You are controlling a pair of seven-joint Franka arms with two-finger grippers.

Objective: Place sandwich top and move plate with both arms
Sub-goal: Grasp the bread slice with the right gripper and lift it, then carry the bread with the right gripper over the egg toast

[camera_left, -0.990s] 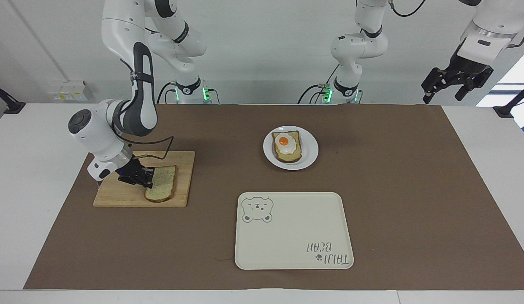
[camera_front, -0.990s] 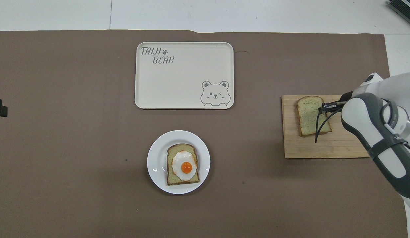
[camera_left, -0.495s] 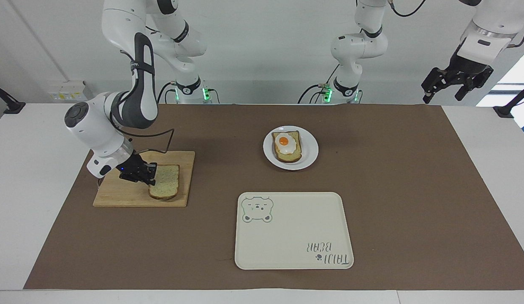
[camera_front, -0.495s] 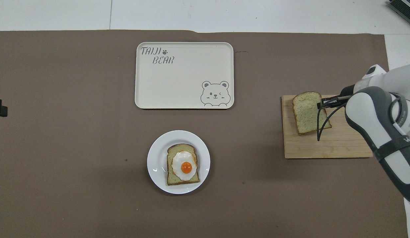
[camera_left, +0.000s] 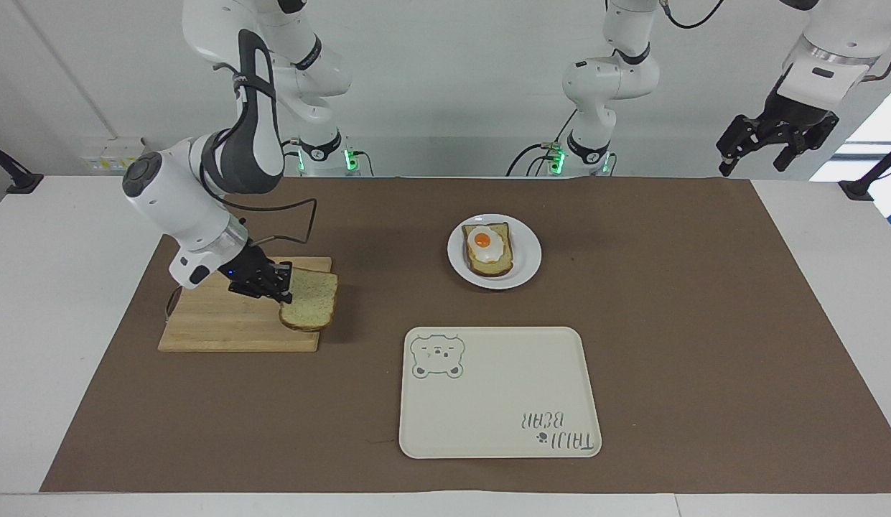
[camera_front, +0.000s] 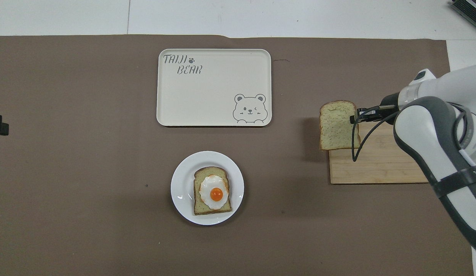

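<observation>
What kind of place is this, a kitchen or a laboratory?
Probably a robotics laboratory set up as a kitchen: two white arms mounted at a paper-covered table, with a wooden cutting board and a bear tray.

The sandwich top [camera_left: 310, 299], a pale speckled slice with brown crust, hangs tilted in the air over the cutting board's edge. The plate [camera_left: 525, 251], small, round, white, sits mid-table carrying egg-topped bread.
</observation>
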